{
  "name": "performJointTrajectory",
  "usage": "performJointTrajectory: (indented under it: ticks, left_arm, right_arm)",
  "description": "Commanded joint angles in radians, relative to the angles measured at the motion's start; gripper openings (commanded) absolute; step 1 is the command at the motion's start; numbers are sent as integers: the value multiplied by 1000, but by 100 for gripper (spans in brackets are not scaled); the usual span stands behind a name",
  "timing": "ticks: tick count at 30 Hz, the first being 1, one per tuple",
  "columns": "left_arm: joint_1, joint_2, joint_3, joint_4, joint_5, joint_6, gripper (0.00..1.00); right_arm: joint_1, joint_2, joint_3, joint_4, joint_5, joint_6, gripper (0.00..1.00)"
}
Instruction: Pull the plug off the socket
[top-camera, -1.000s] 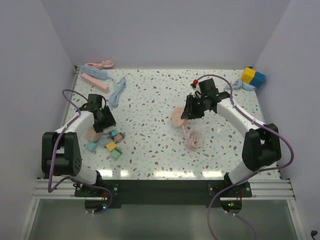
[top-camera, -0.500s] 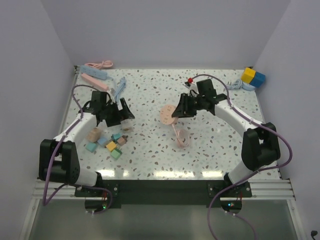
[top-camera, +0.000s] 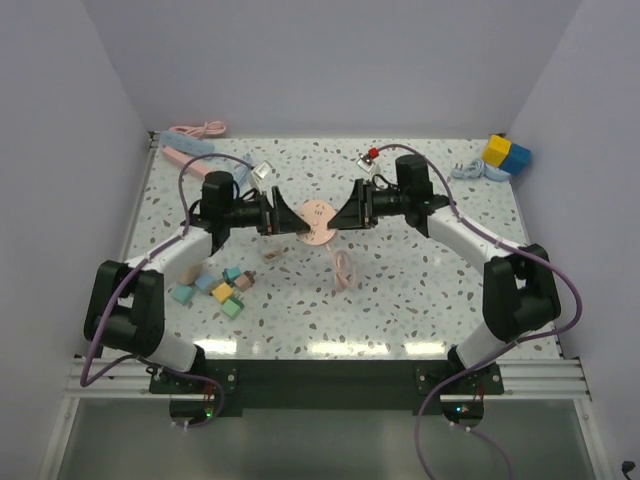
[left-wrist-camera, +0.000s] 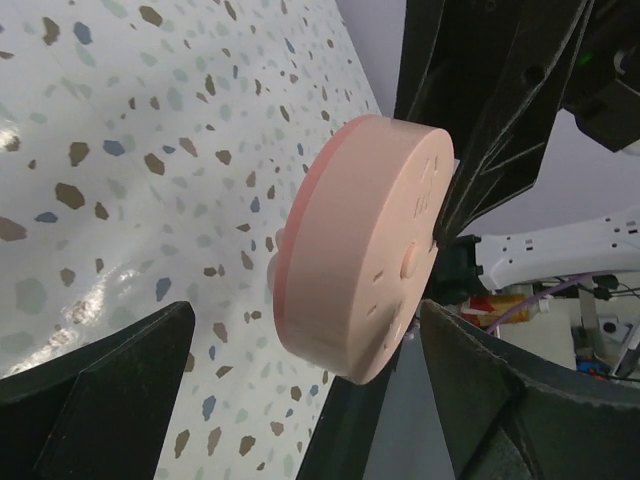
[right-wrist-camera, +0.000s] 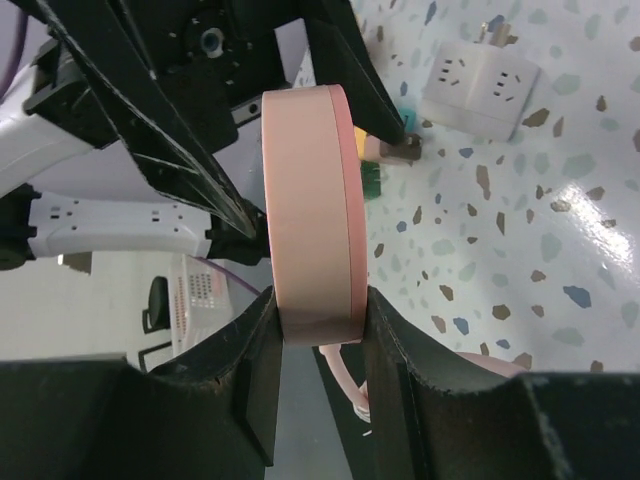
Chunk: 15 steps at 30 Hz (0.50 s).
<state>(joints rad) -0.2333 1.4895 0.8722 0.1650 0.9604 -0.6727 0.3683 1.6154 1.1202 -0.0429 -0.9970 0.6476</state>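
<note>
Over the table (top-camera: 440, 290), top view: the right gripper (top-camera: 338, 214) holds a pink round socket (top-camera: 316, 216) aloft, its cord (top-camera: 343, 268) trailing down, and the left gripper (top-camera: 295, 218) faces it. Left wrist: fingers (left-wrist-camera: 100, 370) spread either side of the socket's face; no plug can be made out. Right wrist: fingers (right-wrist-camera: 255, 370) clamp the rim. Probably light, rigid, smooth plastic, best gripped across opposite edges.

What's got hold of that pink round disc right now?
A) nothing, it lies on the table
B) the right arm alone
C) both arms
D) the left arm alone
B: the right gripper pinches the pink disc by its rim; the left gripper gapes wide, not touching it.
</note>
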Motion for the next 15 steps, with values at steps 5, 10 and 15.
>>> performJointTrajectory:
  ticks: [5, 10, 15]
  left_arm:
    - [-35, 37, -9, 327, 132, -172, 96]
    - [-66, 69, -32, 531, 207, -306, 73]
    - [-69, 72, -55, 581, 233, -334, 31]
  right_arm:
    - [29, -34, 21, 157, -160, 81, 0]
    - [34, -14, 30, 133, -141, 78, 0]
    - [34, -11, 53, 63, -103, 38, 5]
